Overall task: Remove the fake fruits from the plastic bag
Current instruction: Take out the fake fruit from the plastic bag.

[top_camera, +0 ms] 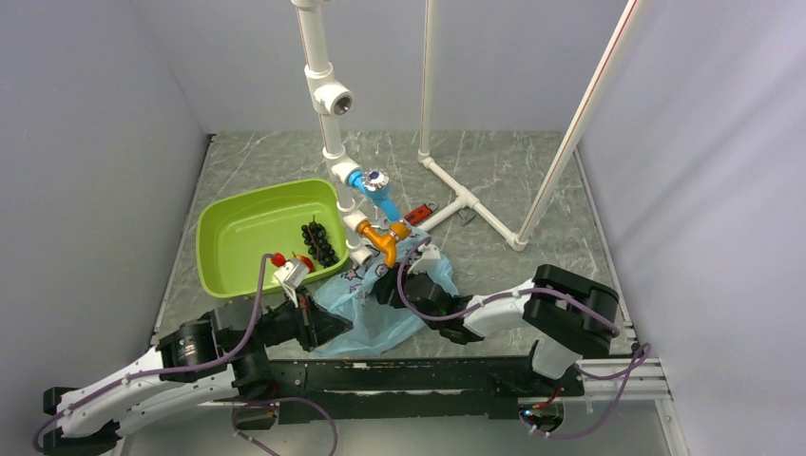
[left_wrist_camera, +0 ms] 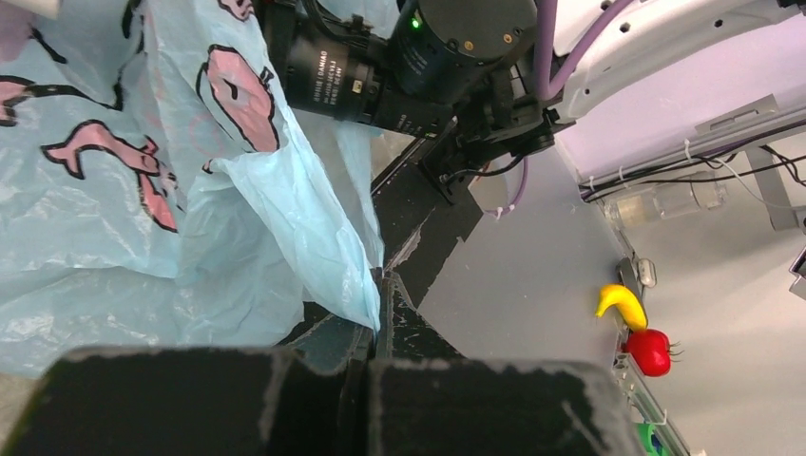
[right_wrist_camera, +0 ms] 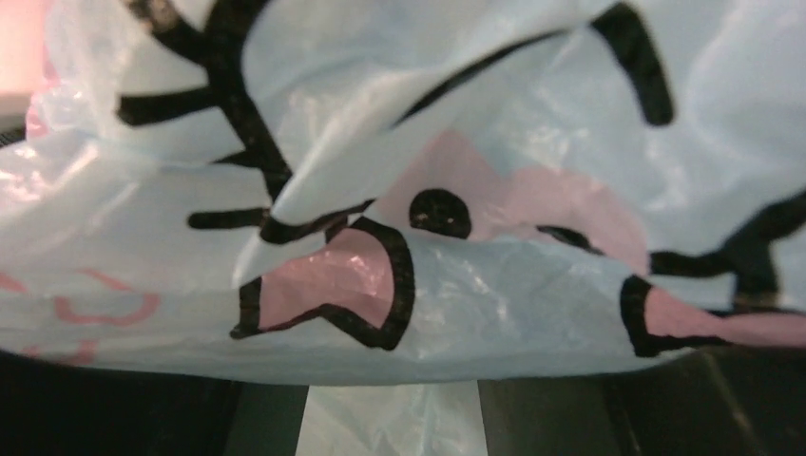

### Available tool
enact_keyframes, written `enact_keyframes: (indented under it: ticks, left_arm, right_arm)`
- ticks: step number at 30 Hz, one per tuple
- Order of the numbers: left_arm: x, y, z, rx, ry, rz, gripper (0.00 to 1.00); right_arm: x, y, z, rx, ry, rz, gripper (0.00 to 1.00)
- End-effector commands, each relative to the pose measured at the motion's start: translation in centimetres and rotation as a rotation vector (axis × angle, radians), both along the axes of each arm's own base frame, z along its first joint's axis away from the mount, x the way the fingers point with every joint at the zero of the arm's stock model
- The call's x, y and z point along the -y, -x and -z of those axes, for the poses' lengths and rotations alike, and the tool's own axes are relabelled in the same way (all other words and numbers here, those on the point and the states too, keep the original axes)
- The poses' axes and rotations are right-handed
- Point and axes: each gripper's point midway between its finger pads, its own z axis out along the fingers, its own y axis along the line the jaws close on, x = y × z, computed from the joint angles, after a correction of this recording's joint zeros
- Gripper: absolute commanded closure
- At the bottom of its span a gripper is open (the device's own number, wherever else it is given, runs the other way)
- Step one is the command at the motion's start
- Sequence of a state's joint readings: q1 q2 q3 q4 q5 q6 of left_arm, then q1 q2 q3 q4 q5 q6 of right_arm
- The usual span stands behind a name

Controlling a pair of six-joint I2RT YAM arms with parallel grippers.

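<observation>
The light-blue plastic bag [top_camera: 380, 318] with pink-and-black motifs lies crumpled on the table between my two arms. My left gripper [top_camera: 333, 323] is at the bag's left edge. In the left wrist view it [left_wrist_camera: 380, 285] is shut, pinching a fold of the plastic bag [left_wrist_camera: 314, 237]. My right gripper [top_camera: 387, 288] is pushed into the bag's upper right. In the right wrist view its jaws [right_wrist_camera: 392, 418] stand apart, with the plastic bag [right_wrist_camera: 428, 190] draped over and between them. A dark bunch of grapes [top_camera: 319, 242], one of the fake fruits, lies in the green tub.
The lime-green tub [top_camera: 238, 228] stands left of the bag. A white pipe assembly with blue and orange fittings [top_camera: 375, 204] hangs just behind the bag, and a white pipe frame [top_camera: 470, 199] stands at the back right. A yellow banana [left_wrist_camera: 623, 304] and a red fruit [left_wrist_camera: 649, 350] lie off to the side.
</observation>
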State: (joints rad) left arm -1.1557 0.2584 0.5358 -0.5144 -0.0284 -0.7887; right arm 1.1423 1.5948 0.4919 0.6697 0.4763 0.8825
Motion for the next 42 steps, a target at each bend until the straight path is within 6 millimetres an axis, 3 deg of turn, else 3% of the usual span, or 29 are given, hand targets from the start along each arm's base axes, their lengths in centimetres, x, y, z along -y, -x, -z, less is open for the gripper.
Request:
enact_keyframes:
  ticks: [1, 6, 14, 21, 24, 29, 34, 39, 42]
  left_arm:
    - [0.8, 0.5, -1.6, 0.026, 0.063, 0.044, 1.0]
    - [0.8, 0.6, -1.1, 0.01, 0.06, 0.048, 1.0]
    - [0.5, 0.7, -1.0, 0.005, 0.069, 0.041, 1.0]
    - [-0.1, 0.8, -0.4, -0.012, 0.045, 0.03, 1.0]
    - [-0.6, 0.4, -0.1, -0.016, 0.032, -0.003, 1.0]
    - [-1.5, -0.1, 0.9, -0.043, 0.002, -0.062, 1.0]
    - [-2.7, -0.9, 2.5, -0.086, -0.035, -0.15, 1.0]
    - [-3.1, -1.4, 1.9, -0.073, -0.008, -0.183, 1.0]
    - [-3.0, -1.6, 1.9, -0.067, -0.014, -0.192, 1.0]
  right_arm:
    - [-2.2, -1.7, -3.1, 0.044, -0.119, 0.018, 0.38]
    - [-2.4, -2.7, -3.0, 0.032, -0.151, 0.051, 0.28]
    - [-2.7, -3.9, -0.9, 0.031, -0.102, 0.081, 0.28]
    - [-2.0, -3.6, 2.2, 0.006, -0.045, 0.088, 0.4]
    - [-1.5, -3.2, 2.6, 0.011, -0.04, 0.071, 0.48]
    - [-0.5, -2.2, 0.9, 0.051, -0.042, 0.02, 0.72]
    - [0.6, 0.0, -3.4, 0.092, -0.096, -0.074, 0.9]
    - [2.3, 3.2, -4.7, 0.088, -0.103, -0.204, 1.0]
    - [3.8, 4.9, -4.4, 0.065, -0.079, -0.254, 1.0]
